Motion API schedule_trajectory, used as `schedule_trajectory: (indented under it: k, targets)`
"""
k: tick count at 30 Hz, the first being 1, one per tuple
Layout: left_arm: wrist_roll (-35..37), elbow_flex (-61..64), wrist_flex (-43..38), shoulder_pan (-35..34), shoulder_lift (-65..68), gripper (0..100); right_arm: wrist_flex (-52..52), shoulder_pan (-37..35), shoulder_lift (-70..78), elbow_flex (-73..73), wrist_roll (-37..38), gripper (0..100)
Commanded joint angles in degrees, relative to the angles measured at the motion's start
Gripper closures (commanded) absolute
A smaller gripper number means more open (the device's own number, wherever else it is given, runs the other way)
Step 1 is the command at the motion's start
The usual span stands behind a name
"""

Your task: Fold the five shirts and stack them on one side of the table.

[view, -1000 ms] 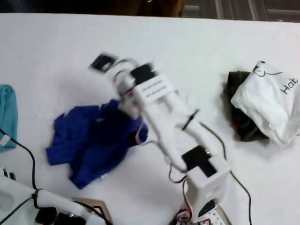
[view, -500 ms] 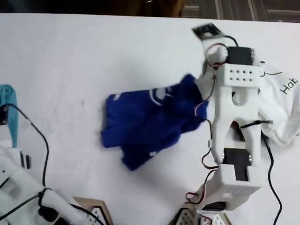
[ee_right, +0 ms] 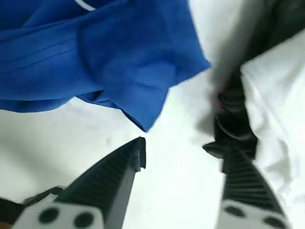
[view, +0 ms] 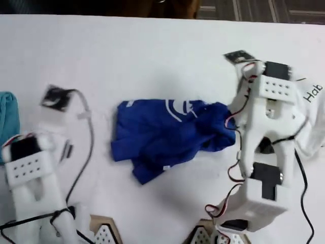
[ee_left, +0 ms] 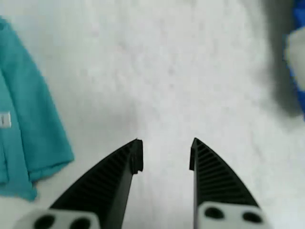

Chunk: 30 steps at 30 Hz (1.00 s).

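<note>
Around mid tabletop the blue shirt lay crumpled, the white shirt heaped by the right edge and the teal shirt lay by the left, the only one that looked folded yet, and the left gripper and right gripper both gaped empty.

- Blue shirt: unfolded and crumpled, lying near the table centre in the high view. White curved print faces up on its 12 o'clock side. One bunched end points to 3 o'clock; a loose flap trails toward 7 o'clock.
- Teal shirt: at the 9 o'clock edge, lying flat and cut off by the frame.
- White shirt: at the 3 o'clock edge, rumpled, with dark line print on top.
- Dark shirt: lies under the white shirt, with its edge showing on the 9 o'clock side. It is near the blue shirt's bunched end, with bare table between them.
</note>
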Motion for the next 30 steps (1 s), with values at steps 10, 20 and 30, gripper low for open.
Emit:
schedule_trajectory:
  k: [10, 20, 30]
  targets:
    - [-2.20, -0.75, -7.21, 19.52, 12.84, 82, 1.27, 6.55, -10.77, 6.33, 0.35, 68.1]
    - [0.70, -16.92, -2.90, 25.49, 37.80, 82, 1.27, 6.81, -13.41, 9.93, 0.35, 68.1]
    - [3.87, -22.20, -3.16, 30.77, 40.88, 82, 1.01, 6.55, -13.05, 10.55, 0.35, 68.1]
